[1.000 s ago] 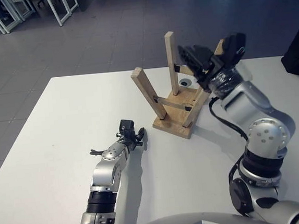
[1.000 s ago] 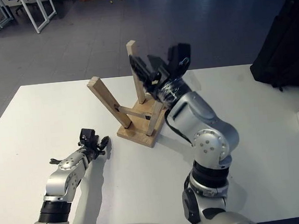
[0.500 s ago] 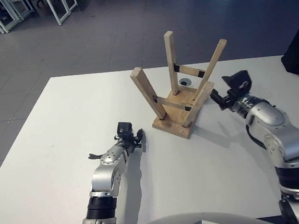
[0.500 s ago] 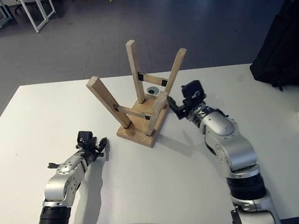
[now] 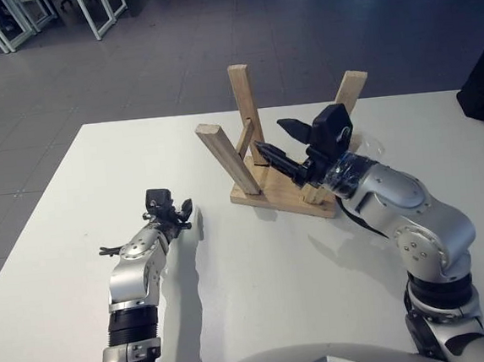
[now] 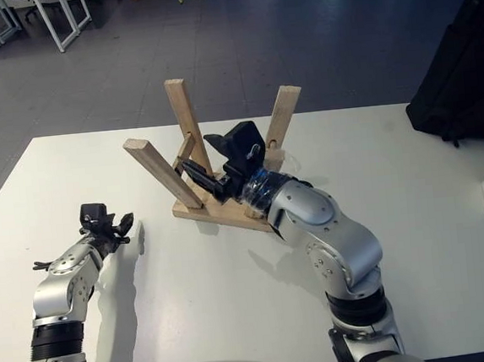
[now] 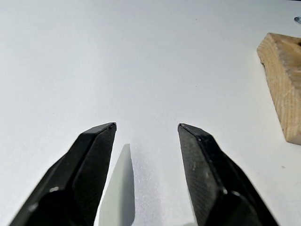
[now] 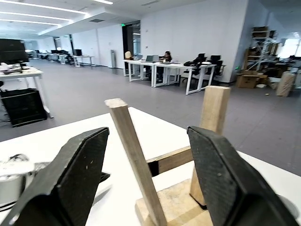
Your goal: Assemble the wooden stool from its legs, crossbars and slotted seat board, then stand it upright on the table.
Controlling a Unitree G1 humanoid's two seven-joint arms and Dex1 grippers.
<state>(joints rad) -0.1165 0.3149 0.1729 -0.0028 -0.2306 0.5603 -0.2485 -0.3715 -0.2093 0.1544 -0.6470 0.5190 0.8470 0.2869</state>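
Stool (image 5: 271, 197) sat upside down on the white tabletop (image 5: 270, 306), about 12 o'clock from its centre. Seat board (image 6: 219, 210) was down on the surface, legs up and splayed. Three legs read clearly:
- near-left leg (image 5: 223, 159) leaned out toward 10 o'clock
- far leg (image 5: 245, 104) was close to upright
- right leg (image 5: 350, 94) leaned toward 1 o'clock

A crossbar (image 5: 245, 138) joined the near-left and far legs. I couldn't make out a fourth leg behind the arm.

Right gripper (image 5: 269, 136) hung over the seat board among the legs, with its arm coming in from the stool's 4 o'clock side. Jaws were released partway and held nothing. In the right wrist view one leg lined up with the gap between the fingers (image 8: 80, 179), farther off. I couldn't tell whether there was any contact.

Left gripper (image 5: 170, 208) sat low over the tabletop at the stool's 9 o'clock, apart from it. Jaws were released and empty, with bare tabletop between them in the left wrist view.
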